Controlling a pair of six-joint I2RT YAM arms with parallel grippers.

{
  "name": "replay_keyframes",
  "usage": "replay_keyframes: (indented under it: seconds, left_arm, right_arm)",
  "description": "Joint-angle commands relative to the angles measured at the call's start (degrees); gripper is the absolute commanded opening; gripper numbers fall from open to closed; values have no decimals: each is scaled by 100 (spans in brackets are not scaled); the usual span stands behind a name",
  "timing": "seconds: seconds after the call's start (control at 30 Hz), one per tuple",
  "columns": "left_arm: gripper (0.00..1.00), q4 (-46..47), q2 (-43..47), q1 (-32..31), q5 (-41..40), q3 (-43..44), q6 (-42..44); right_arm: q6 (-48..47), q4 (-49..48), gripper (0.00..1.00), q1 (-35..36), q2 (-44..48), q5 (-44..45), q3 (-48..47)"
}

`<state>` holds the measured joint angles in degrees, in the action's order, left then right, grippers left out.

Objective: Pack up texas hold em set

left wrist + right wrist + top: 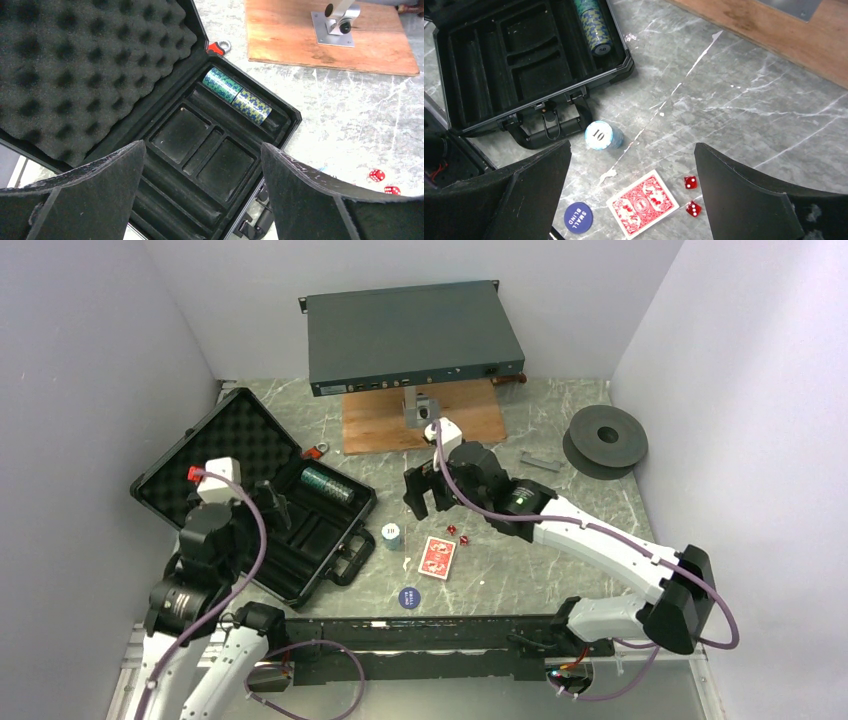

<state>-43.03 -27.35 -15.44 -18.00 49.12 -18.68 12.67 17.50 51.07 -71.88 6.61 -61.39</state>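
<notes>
The black briefcase (190, 455) lies open at the left, its foam lid (75, 65) laid back. One green-and-blue and one yellow-and-blue chip stack (237, 95) lie in its far slot; the other tray compartments (200, 150) hold nothing. One chip stack (601, 136) marked 10 stands on the table by the handle. The red-backed deck (643, 202), two red dice (690, 182) and the blue disc (578, 217) lie on the table. My left gripper (202, 200) is open above the tray. My right gripper (631, 195) is open and empty above the deck.
A large grey rack box (410, 335) stands on a mount over a wooden board (380, 425) at the back. A dark grey spool (605, 440) lies at the back right. A small red-and-metal piece (318, 450) lies by the case. White walls close both sides.
</notes>
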Motion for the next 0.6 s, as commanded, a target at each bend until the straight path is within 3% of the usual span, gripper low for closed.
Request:
replay_keyframes:
  seconds: [0.0, 0.2, 0.57]
  left_arm:
    - [91, -130, 591, 15, 227, -316, 361]
    - [91, -25, 1123, 15, -57, -702, 219]
    - [90, 50, 1066, 15, -37, -844, 253]
  right_arm:
    - [177, -217, 97, -17, -182, -191, -171]
    - [211, -272, 97, -18, -516, -350, -239]
    - [629, -442, 95, 15, -1016, -820, -116]
